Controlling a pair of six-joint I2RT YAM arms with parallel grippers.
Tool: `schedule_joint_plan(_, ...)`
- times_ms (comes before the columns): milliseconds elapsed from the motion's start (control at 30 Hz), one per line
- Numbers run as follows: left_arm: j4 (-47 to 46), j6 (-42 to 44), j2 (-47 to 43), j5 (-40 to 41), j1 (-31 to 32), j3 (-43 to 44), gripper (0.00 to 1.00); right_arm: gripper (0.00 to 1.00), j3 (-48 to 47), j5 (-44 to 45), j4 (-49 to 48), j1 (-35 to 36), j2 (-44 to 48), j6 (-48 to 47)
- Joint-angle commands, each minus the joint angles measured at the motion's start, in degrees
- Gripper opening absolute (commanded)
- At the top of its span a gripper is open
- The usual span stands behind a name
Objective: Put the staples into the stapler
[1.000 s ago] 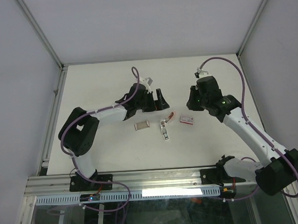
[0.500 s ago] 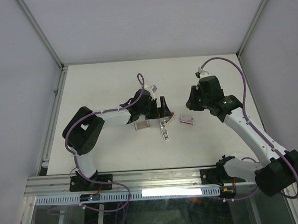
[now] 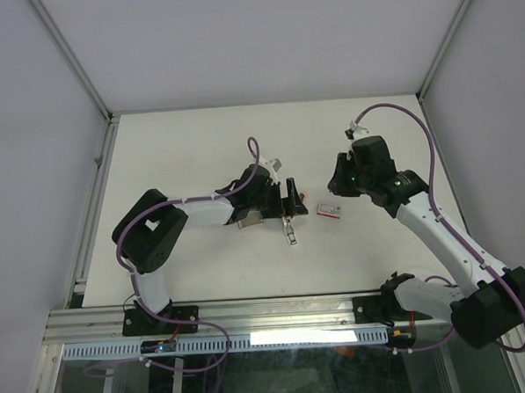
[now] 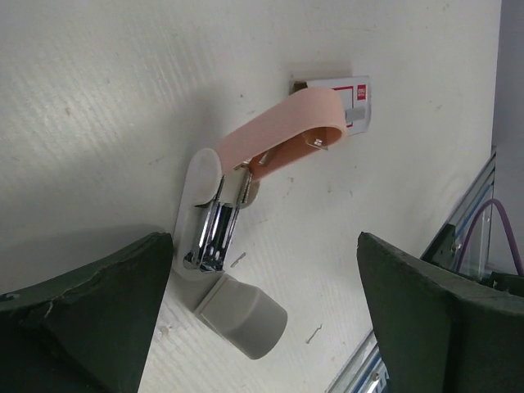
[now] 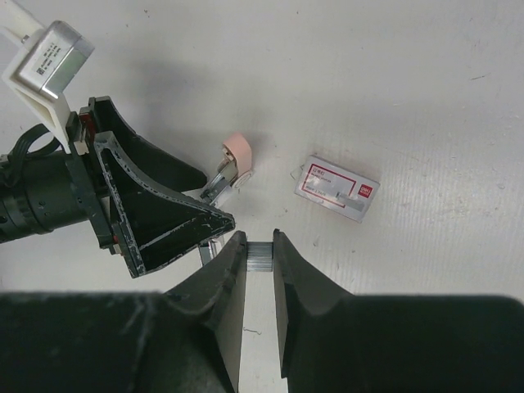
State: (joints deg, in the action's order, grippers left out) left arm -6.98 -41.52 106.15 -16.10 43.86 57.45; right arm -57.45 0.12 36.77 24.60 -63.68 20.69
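Observation:
The stapler [image 3: 288, 226] lies mid-table with its pink top [image 4: 282, 131] swung up off the chrome magazine [image 4: 214, 229]; it also shows in the right wrist view [image 5: 235, 157]. My left gripper [image 3: 289, 201] is open wide just above it, with the stapler's front end between its fingers [image 4: 262, 327]. My right gripper [image 3: 339, 184] hovers right of the stapler, shut on a short silvery strip of staples [image 5: 259, 255]. A flat silvery-grey rectangle with a brownish rim [image 3: 245, 222] lies partly covered by the left arm.
A red-and-white cardboard box [image 3: 332, 211] lies right of the stapler, and shows in both wrist views [image 4: 348, 92] [image 5: 340, 189]. A small grey plastic piece [image 4: 241, 317] lies at the magazine's front end. A loose staple [image 4: 313, 336] lies on the table. An aluminium rail runs along the near edge.
My left gripper has moved right and nearer, from behind the stapler to right over it, and its arm now covers the far edge of the silvery rectangle. The right arm has hardly moved.

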Motion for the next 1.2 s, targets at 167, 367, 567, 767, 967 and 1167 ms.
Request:
schedule_joint_plan(167,-4.76,-1.17,0.49,-2.14,1.84,1.46,0.98,0.2,0.68,-1.17,-2.65,-0.34,2.07,0.04)
schedule_joint_plan(367,-5.5,-1.72,1.56,-2.32,2.88,2.25,0.99,0.21,2.09,-1.7,-3.38,-0.34,2.07,0.54)
schedule_joint_plan(567,-6.35,-1.34,2.99,-2.95,3.52,3.32,0.99,0.2,2.91,-2.32,-3.81,-0.26,1.99,0.92)
schedule_joint_plan(767,-6.12,-0.15,1.35,-0.13,3.59,2.93,0.99,0.2,4.84,-2.92,-4.89,-0.2,1.77,1.38)
schedule_joint_plan(967,-2.82,2.82,-5.66,4.31,0.95,1.41,0.99,0.2,7.51,-5.15,-8.79,0.74,0.51,-0.11)
schedule_joint_plan(1167,0.05,5.13,-14.98,3.83,-5.35,-0.53,0.99,0.2,8.17,-1.01,-12.95,5.47,-3.94,-2.45)
